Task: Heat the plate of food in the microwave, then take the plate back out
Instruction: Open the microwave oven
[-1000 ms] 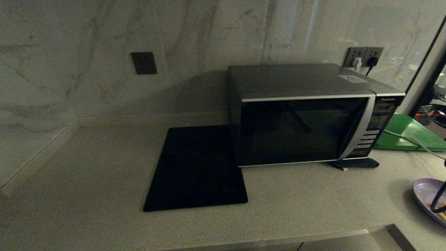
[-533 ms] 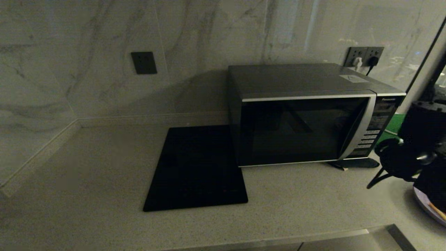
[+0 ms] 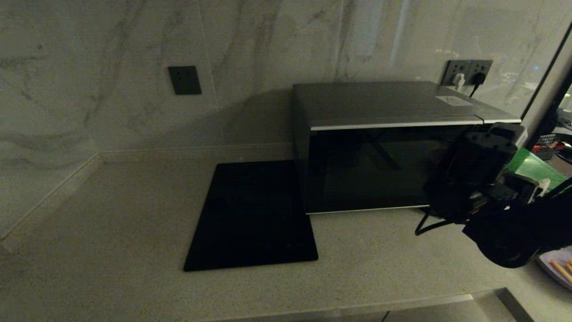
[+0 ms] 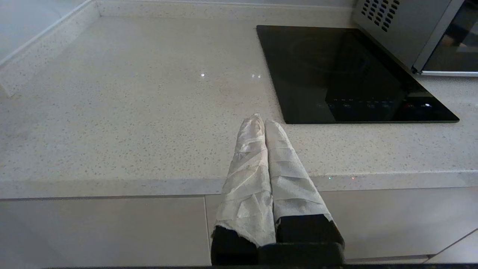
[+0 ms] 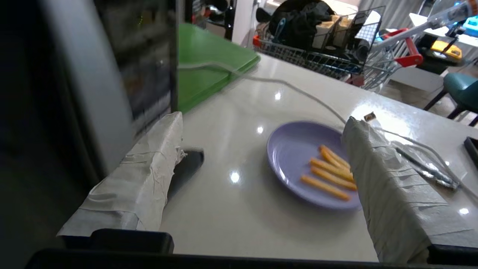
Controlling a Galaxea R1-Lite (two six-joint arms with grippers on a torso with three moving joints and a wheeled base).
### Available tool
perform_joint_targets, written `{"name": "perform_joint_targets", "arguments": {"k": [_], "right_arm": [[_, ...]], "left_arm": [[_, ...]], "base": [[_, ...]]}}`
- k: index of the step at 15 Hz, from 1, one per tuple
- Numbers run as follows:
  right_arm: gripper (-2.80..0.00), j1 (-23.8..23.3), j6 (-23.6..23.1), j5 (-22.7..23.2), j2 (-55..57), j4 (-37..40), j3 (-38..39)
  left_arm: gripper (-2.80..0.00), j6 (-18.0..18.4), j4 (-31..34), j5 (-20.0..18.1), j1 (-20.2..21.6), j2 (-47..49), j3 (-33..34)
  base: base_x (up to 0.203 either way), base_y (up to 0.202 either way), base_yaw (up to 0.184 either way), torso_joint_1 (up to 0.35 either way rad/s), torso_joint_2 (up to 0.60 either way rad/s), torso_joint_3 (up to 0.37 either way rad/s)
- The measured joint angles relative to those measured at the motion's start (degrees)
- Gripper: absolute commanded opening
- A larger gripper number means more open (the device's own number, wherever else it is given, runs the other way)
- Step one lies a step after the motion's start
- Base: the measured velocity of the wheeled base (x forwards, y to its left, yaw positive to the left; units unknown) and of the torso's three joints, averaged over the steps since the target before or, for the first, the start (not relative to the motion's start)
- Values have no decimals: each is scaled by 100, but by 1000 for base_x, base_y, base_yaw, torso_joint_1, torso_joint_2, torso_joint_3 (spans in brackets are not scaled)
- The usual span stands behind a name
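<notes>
Since half a second ago the right hand has swung from the tabletop's right edge to the front of the microwave, covering its button panel and handle in the head view. Its tape-wrapped fingers are spread wide, one seemingly close to the boxy silver-grey casing, though contact is unclear. The plate of food, round, shallow, lavender with thin orange sticks, lies on the speckled stone tabletop beyond the fingers, near the right edge. The left hand hangs by the front edge, wrapped fingers pressed together, near the flat black cooktop.
</notes>
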Motion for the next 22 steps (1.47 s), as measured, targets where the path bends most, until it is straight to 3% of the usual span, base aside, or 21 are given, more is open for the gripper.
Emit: {"name": "perform_joint_targets", "arguments": {"k": [4,8,22], "right_arm": [[0,234,-3,-125,221,-9,552],[0,302,3,-122,410,-34,534],[0,277,-2,-124,1374,-15,-990]], "left_arm": [[-280,3,0,-2,0,0,0],[-280,3,0,-2,0,0,0],[-280,2,0,-2,0,0,0]], "base": [[0,0,0,0,0,0],[0,0,0,0,0,0],[0,0,0,0,0,0]]}}
